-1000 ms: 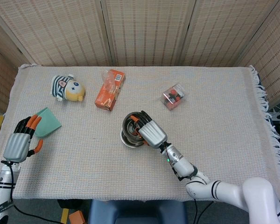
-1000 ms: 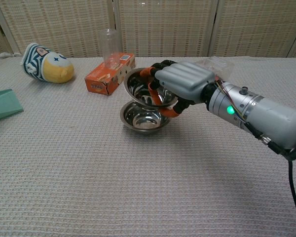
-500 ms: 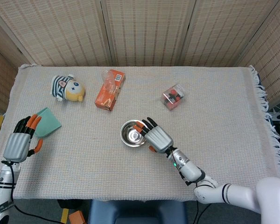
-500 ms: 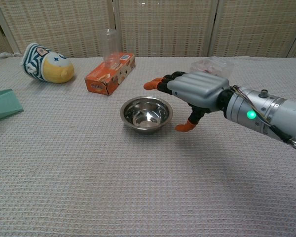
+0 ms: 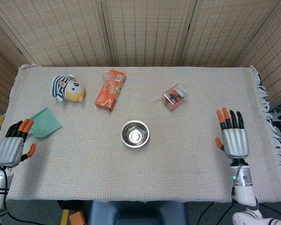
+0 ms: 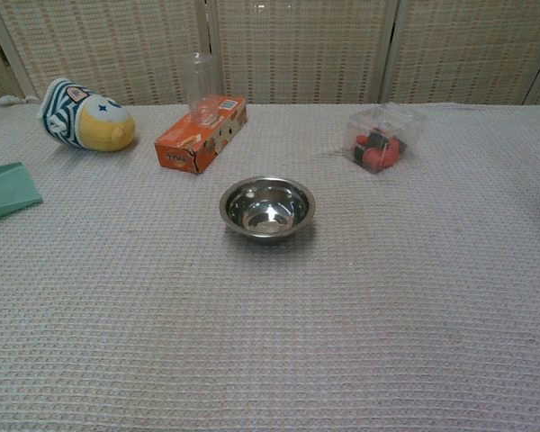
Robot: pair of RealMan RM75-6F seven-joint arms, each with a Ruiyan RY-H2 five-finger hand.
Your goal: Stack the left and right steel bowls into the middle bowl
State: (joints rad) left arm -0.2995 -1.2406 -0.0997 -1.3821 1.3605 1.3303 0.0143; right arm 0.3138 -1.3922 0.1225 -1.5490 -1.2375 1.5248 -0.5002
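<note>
The right hand (image 5: 235, 137) has pulled back from the bowl (image 5: 135, 133) and now sits near the right edge of the desk (image 5: 187, 159), well to the right of the bowl, fingers spread and straight, holding nothing. A second ago it was over the bowl with a second steel bowl in its grip; half a second ago it had let go and was beside the rim. Now only one bowl shape shows at the middle of the desk, so the carried bowl appears to sit nested inside. Whether three bowls are stacked there I cannot tell from either view, but no loose steel bowl lies anywhere else on the desk, so my judgement is that the stacking is done or nearly so.

The left hand (image 5: 11, 145) is far to the left of the bowl, by the desk's left edge, also holding nothing, fingers loosely apart; it has drifted slightly down and outward. The chest view shows neither hand, just the bowl (image 6: 267, 208) upright on the cloth.

Beyond the bowl, at the far side, lie an orange box (image 5: 110, 89), a plush toy (image 5: 67, 88) and a clear case (image 5: 173, 96); a green wedge (image 5: 45, 123) lies to its left.
</note>
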